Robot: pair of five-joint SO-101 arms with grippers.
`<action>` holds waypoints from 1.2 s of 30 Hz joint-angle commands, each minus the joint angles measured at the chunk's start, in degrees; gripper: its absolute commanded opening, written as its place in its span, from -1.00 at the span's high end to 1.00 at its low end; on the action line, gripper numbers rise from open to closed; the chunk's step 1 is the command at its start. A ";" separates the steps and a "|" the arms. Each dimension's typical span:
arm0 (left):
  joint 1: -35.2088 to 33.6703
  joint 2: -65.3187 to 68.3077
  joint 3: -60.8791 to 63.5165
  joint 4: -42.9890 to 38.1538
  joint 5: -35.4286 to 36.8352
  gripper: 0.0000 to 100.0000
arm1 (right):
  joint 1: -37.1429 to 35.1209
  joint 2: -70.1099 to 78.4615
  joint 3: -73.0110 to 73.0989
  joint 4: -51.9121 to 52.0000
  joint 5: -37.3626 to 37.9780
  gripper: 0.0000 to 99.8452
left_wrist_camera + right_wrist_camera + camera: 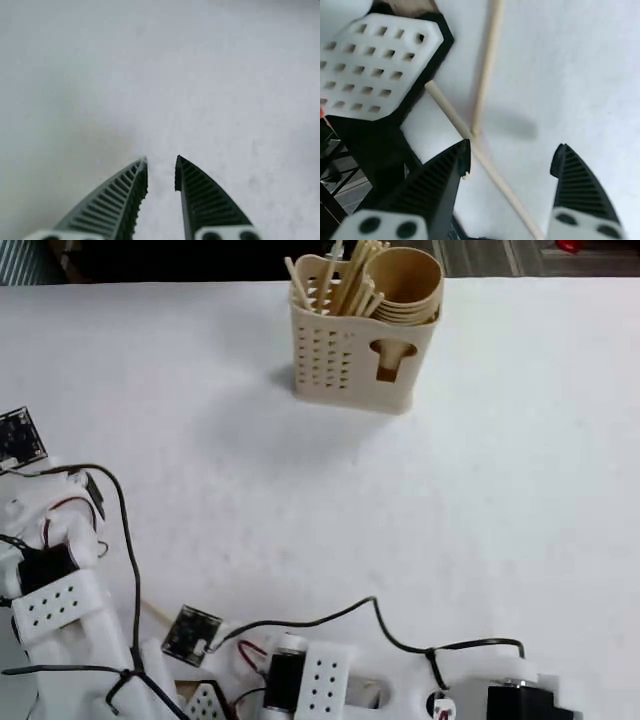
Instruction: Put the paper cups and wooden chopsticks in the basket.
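A cream perforated basket [345, 365] stands at the table's far middle. It holds a stack of paper cups [405, 285] and several wooden chopsticks [340, 280]. Two more chopsticks lie on the white table under my right gripper [514, 147], which is open wide. One thin chopstick [485, 75] meets a thicker chopstick [450, 112] that runs beneath one fingertip [462, 152]. In the high view a short piece of chopstick [155, 613] shows between the arms at the near left. My left gripper [161, 162] hangs over bare table, slightly open and holding nothing.
One arm sits at the near left and the other stretches along the near edge, with black cables [125, 530] looping over the table. A white perforated arm part [375, 65] lies right beside the loose chopsticks. The white table [450, 500] stretches between the arms and the basket.
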 commanded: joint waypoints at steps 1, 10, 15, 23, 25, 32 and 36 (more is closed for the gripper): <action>-0.48 -1.10 -0.53 -1.32 0.44 0.78 | -1.10 4.18 -0.88 0.57 -0.26 0.46; -0.48 -1.10 -0.53 -1.32 0.44 0.78 | -3.12 16.04 -8.44 2.77 -0.26 0.46; -0.48 -1.10 -0.53 -1.32 0.44 0.78 | -3.38 13.93 -11.34 7.96 -0.26 0.46; -2.77 -1.10 -0.97 -1.32 0.44 0.78 | -8.48 12.70 -11.16 7.69 -2.11 0.46; -3.12 -1.01 -1.93 -0.97 0.44 0.78 | -8.48 12.70 -11.08 6.29 -3.25 0.46; -0.57 -1.01 -2.81 -1.32 0.09 0.78 | -8.48 12.70 -11.08 5.93 -8.97 0.46; 2.33 -1.01 -2.73 -1.05 0.09 0.78 | -8.48 12.79 -11.08 4.18 -12.48 0.46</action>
